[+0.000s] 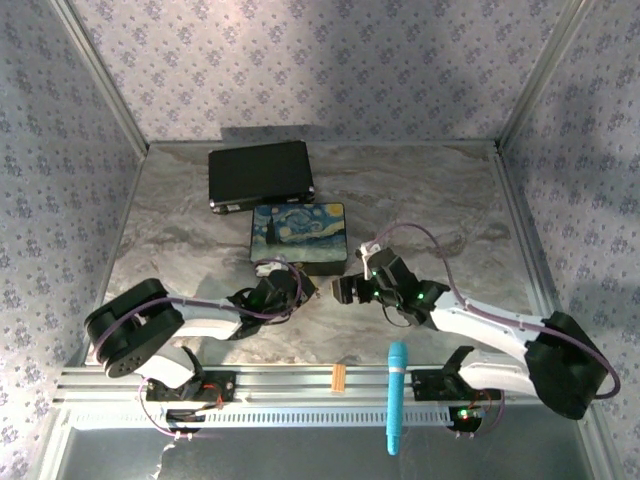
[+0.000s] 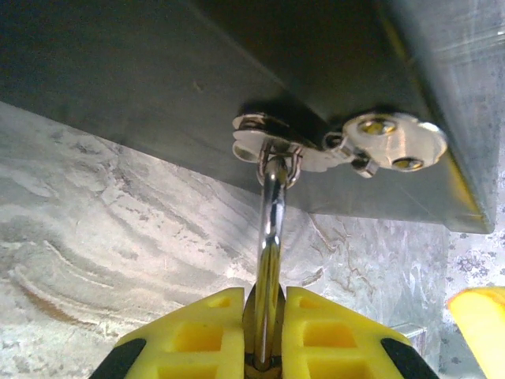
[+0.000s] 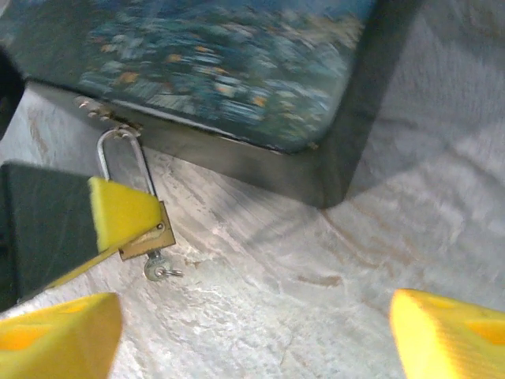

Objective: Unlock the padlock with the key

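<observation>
We see the padlock (image 3: 147, 241) hanging at the front of the box (image 3: 237, 63), low on the table (image 3: 410, 197). Its shackle (image 2: 271, 221) passes through the hasp (image 2: 268, 142). The left gripper (image 2: 267, 308) is clenched on the padlock, with one yellow finger on each side of it, and holds it steady. The key (image 3: 160, 270) sits at the bottom of the brass body. We judge that it is inserted in the keyhole, because only its head sticks out.

The right gripper (image 3: 252, 316) is just beside the padlock. Its fingers stand wide apart and it grasps nothing.

In our judgement the task is more than half done: the padlock is held and the key is in. We cannot tell if the key is turned, because one leg of the shackle is hidden behind the finger. The shackle looks closed and is not yet out of the hasp. What is left is probably to grasp the key, turn it, and pull the shackle free.
</observation>
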